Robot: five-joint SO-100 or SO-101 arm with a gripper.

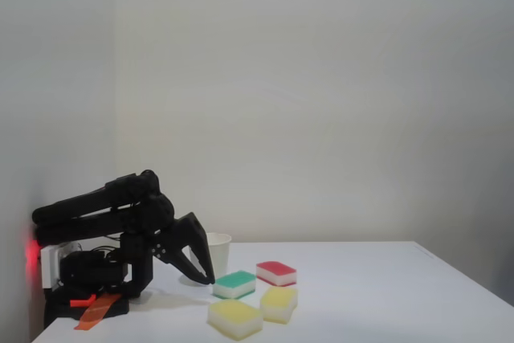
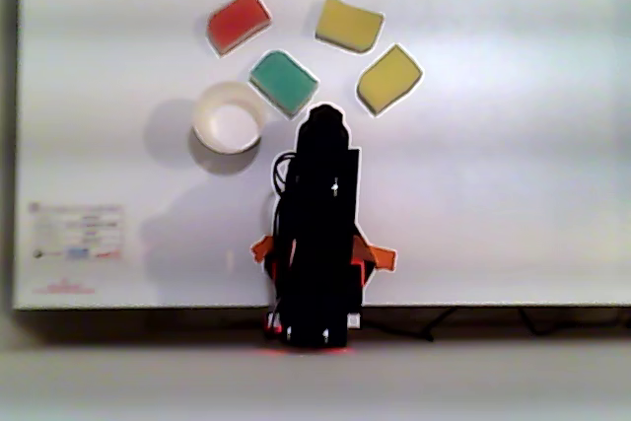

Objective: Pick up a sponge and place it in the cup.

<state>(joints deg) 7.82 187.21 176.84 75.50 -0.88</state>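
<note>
Two yellow sponges lie on the white table: one (image 1: 234, 317) (image 2: 389, 78) nearer the arm and one (image 1: 279, 304) (image 2: 349, 25) farther out. The white cup (image 1: 219, 255) (image 2: 198, 120) stands upright and looks empty from above. My black arm is folded low over its base. Its gripper (image 1: 207, 280) (image 2: 323, 113) points down at the table, just in front of the cup and beside the green sponge. The jaws look closed with nothing between them. Neither yellow sponge is touched.
A green-topped sponge (image 1: 234, 283) (image 2: 284, 83) lies right by the gripper tip, and a red-topped sponge (image 1: 276, 272) (image 2: 239, 21) lies beyond it. Orange tape (image 1: 98, 309) marks the arm's base. A printed label (image 2: 77, 234) is stuck near the table edge.
</note>
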